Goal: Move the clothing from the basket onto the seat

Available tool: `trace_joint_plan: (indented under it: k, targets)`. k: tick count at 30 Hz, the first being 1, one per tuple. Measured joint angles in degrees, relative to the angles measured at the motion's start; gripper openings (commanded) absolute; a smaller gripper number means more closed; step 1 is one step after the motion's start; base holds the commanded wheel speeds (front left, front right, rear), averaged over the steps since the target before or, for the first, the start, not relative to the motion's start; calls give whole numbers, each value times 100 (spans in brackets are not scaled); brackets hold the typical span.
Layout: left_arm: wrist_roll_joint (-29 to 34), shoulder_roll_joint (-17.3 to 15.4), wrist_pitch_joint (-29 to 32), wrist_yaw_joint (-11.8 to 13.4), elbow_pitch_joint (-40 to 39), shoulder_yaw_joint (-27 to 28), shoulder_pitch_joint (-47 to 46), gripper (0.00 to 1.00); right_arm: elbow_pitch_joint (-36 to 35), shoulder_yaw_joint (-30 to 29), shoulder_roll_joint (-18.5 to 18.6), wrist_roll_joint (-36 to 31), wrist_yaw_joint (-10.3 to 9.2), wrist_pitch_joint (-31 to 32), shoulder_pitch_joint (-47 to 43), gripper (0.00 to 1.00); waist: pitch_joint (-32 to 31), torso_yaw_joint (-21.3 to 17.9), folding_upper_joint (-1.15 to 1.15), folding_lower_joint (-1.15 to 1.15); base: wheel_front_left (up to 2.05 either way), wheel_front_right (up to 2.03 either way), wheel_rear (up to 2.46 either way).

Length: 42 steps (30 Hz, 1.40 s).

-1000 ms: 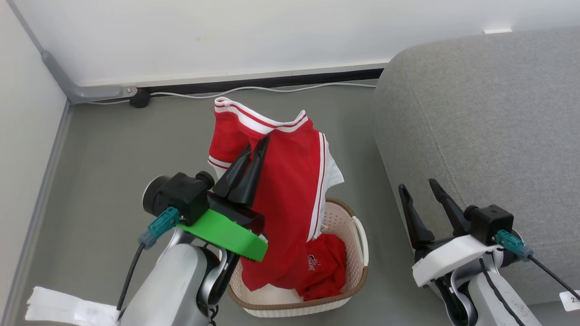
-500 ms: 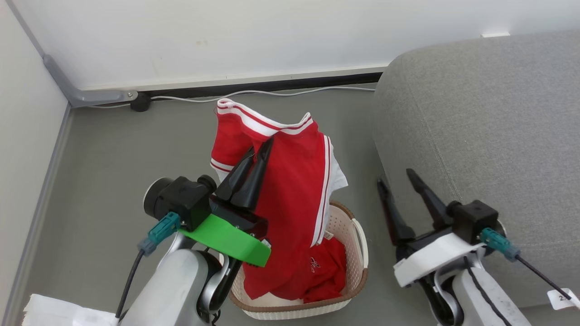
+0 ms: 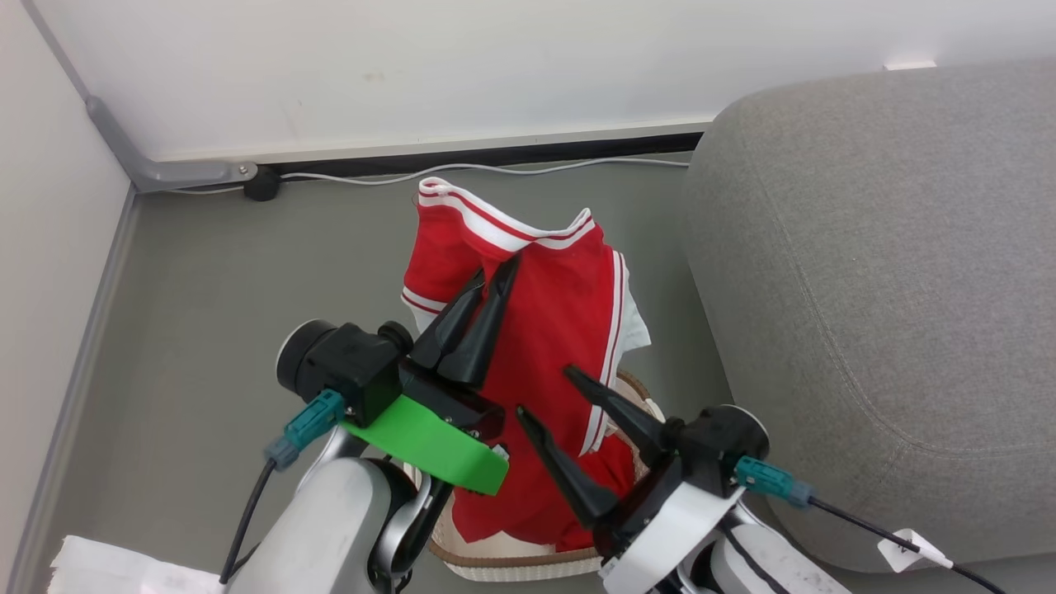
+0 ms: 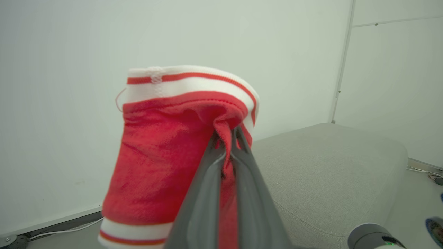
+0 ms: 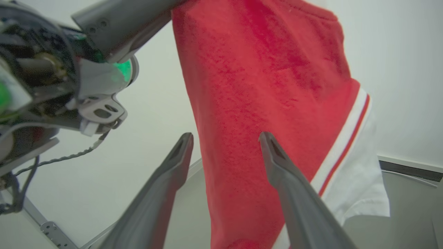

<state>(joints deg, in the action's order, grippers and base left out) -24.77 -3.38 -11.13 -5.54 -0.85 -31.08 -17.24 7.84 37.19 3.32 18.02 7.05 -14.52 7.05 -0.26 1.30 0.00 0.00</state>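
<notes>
Robot lifts kit from laundry basket: a red garment with white stripe trim hangs from the left gripper. Its two dark fingers are pinched tight on a fold just below the banded hem. The cloth is raised above the basket on the grey floor, and its lower end reaches down inside the rim. A second red garment lies in the basket. The grey seat stands just beside the basket, on the robot's right, with nothing on it.

The right gripper points at the lower half of the hanging cloth with fingers spread wide, holding nothing. Whether it touches the fabric cannot be told.

A second ago this gripper stood over by the seat's edge; it has since swung across to the garment, while the left one has kept its grip. The small white logo seen earlier on the lower garment is now covered by a right finger. A white tag on the right arm's cable is too small to read.
</notes>
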Motion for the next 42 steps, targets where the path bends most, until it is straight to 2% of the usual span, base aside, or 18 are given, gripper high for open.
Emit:
trace_joint_plan:
  k: [5, 18, 19, 20, 42]
  targets:
    - [0, 2, 49, 0, -85, -101, 0, 0, 76, 475, 5, 112, 1, 45, 196, 100, 12, 52, 0, 0, 0, 0, 0]
    - [0, 9, 100, -1, -304, -368, -1, 0, 697, 730, 23, 279, -19, 53, 813, 100, 73, 201, 0, 0, 0, 0, 0]
    - [-1, 9, 101, -1, -334, -411, -1, 0, 771, 754, 23, 341, -59, 53, 877, 29, 76, 213, 0, 0, 0, 0, 0]
    - [-2, 10, 101, -1, -347, -422, -1, 0, 801, 760, 23, 376, -70, 52, 911, 0, 78, 218, 0, 0, 0, 0, 0]
    - [-26, 11, 151, 13, -389, -449, 0, 0, 1159, 1238, 27, 937, -237, 41, 1282, 0, 46, 247, 0, 0, 0, 0, 0]
